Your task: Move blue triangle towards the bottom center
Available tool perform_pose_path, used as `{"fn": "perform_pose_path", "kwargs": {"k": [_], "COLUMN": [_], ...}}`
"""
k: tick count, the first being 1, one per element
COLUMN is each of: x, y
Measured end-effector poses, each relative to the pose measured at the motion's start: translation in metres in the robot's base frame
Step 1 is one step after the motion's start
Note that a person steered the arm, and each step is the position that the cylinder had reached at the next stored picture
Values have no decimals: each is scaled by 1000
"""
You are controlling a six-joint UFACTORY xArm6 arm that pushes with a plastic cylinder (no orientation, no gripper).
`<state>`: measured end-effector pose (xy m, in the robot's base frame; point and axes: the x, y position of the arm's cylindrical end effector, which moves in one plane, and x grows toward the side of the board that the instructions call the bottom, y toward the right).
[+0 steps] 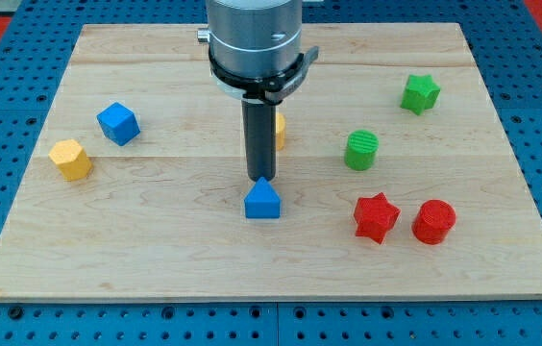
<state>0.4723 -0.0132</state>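
- My tip (258, 180) touches top edge of blue triangle (262, 201), near board centre.
- No claw on rod, so grip state can't be told.
- Red star (376, 216) at view's right.

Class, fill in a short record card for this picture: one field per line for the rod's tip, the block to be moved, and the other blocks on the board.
tip: my tip at the blue triangle's upper edge
target: blue triangle, board centre
left side: blue cube, yellow block
right side: green star, green cylinder, red star, red cylinder
behind rod: yellow block, partly hidden
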Motion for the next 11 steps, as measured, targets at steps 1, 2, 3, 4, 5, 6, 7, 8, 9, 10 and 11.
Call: {"fn": "perform_pose_path", "kwargs": {"k": [1,2,3,4,5,6,7,8,9,10,11], "x": [1,1,1,1,11,24,38,43,44,44,46], "y": [0,0,-6,-20,-22,-22,-22,-18,-17,-16,-16]}}
